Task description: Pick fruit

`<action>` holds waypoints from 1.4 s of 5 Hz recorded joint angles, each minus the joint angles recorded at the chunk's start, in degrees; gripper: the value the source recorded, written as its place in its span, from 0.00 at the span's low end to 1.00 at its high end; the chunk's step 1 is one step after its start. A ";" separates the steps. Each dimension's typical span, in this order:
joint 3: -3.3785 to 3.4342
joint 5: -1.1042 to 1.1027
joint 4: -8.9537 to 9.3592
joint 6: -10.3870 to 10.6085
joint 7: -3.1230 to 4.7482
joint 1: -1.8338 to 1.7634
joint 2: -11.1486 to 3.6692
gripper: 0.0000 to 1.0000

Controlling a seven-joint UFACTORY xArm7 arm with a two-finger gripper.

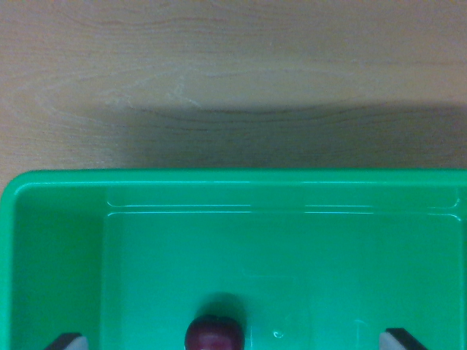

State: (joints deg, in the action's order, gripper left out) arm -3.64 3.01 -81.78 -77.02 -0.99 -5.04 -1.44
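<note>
Wrist view: dark red fruit (214, 333) lies in green bin (51, 191) between wide-spread hand (235, 340) fingertips.

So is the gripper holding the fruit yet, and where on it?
Nothing is held. The gripper is open, fingertips wide apart on either side of the dark red fruit in the green bin.

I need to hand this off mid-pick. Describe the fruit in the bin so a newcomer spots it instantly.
Start at the pale wooden tabletop, then the bright green plastic bin on it. On the bin's floor at the bottom edge of the wrist view lies a small, round, dark red fruit, the only thing inside, between two grey fingertips.
</note>
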 joint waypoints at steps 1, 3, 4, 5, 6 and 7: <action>0.27 -0.22 2.08 2.41 0.05 -0.27 -1.16 0.00; 0.54 -0.44 4.22 4.88 0.11 -0.54 -2.36 0.00; 0.83 -0.68 6.45 7.47 0.17 -0.83 -3.60 0.00; 0.83 -0.68 6.45 7.47 0.17 -0.83 -3.60 0.00; 1.13 -0.92 8.79 10.17 0.23 -1.13 -4.91 0.00; 1.43 -1.17 11.13 12.88 0.29 -1.43 -6.22 0.00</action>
State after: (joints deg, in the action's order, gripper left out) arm -2.21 1.84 -70.65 -64.14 -0.70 -6.46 -7.66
